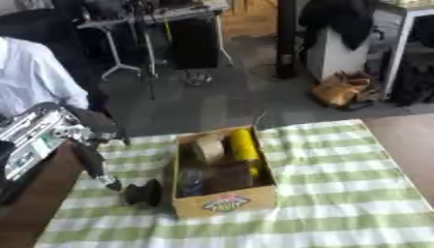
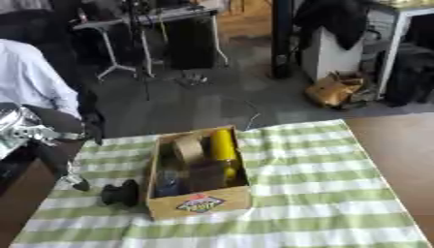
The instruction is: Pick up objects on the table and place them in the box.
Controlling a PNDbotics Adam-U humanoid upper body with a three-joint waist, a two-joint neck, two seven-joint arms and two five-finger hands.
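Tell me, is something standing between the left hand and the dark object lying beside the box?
Nothing visible. The left hand hangs just up-left of the dark object, with only bare striped tablecloth between. The cardboard box is on the object's other side.
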